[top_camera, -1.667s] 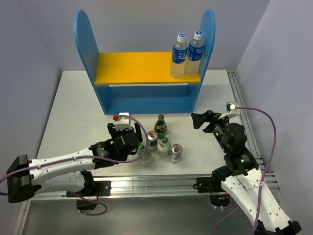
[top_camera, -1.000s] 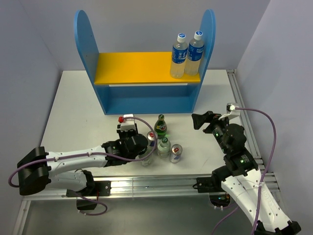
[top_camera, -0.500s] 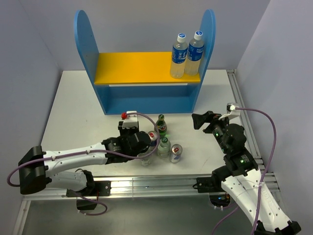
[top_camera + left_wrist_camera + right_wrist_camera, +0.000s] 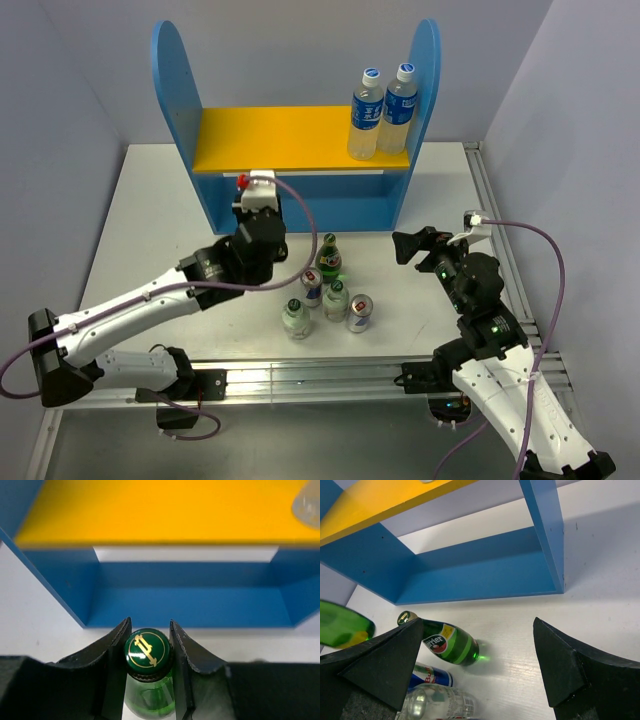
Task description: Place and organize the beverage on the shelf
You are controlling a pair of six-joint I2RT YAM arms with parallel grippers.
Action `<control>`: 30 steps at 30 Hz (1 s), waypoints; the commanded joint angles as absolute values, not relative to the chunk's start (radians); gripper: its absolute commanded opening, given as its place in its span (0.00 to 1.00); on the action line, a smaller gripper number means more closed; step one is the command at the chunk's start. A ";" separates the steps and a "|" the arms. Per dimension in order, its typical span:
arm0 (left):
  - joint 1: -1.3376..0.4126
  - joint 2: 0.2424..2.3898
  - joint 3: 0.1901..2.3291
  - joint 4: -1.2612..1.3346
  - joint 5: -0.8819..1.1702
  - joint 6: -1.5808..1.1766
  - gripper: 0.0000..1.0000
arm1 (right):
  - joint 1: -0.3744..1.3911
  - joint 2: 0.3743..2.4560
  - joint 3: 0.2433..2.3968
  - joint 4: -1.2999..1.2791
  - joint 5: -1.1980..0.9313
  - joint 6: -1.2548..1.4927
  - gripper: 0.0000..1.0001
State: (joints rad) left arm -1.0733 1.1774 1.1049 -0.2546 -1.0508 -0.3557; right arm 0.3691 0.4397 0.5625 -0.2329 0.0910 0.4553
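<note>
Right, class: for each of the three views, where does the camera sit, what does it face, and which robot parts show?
Top external: above and behind, looking down on table and shelf; left arm and right arm show.
Left wrist: faces the shelf's lower bay; left fingers grip a green bottle.
Right wrist: faces the same bay and a standing bottle; open right fingers show.
Shared: all see the shelf.

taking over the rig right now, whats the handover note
Left gripper: shut on a dark green glass bottle at its neck, facing the shelf's lower level.
Right gripper: open, holding nothing, on the table's right side.
On the table: second green bottle, first can, second can, first clear bottle, second clear bottle.
Done: none of the six shelved yet.
Left: shelve the held bottle, then the other five.
</note>
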 commanded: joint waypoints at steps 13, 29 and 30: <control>-0.767 1.429 1.818 -0.204 -0.850 -0.040 0.00 | 0.376 0.442 0.575 -0.186 0.109 0.453 0.97; -0.519 1.666 2.106 -0.255 -0.729 0.009 0.00 | 0.376 0.431 0.555 -0.183 0.081 0.459 0.98; -0.506 1.667 2.099 -0.252 -0.718 -0.030 0.00 | 0.377 0.431 0.554 -0.181 0.081 0.459 0.97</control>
